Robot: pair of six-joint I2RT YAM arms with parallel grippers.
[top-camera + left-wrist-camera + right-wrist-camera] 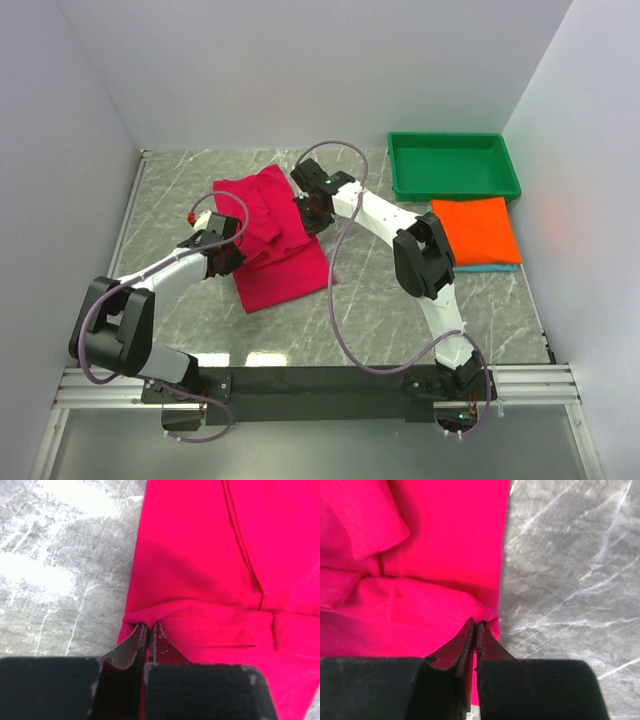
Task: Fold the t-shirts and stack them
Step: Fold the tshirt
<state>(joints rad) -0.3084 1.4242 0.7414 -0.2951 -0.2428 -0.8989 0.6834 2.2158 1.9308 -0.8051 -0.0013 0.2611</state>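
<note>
On the grey marble-patterned table (400,320), the crimson-pink t-shirt (285,270) lies left of centre, partly folded, its upper portion bunched over the lower. A green tray (455,188) sits at the far right corner. Just in front of it, the orange t-shirt (478,230) rests folded on the teal t-shirt (492,267); only the top camera shows these. The wrist cameras alone show the stitched hem. The left gripper (148,629) is closed, pinching the crimson cloth's left edge. The right gripper (476,626) is closed, pinching its right edge.
</note>
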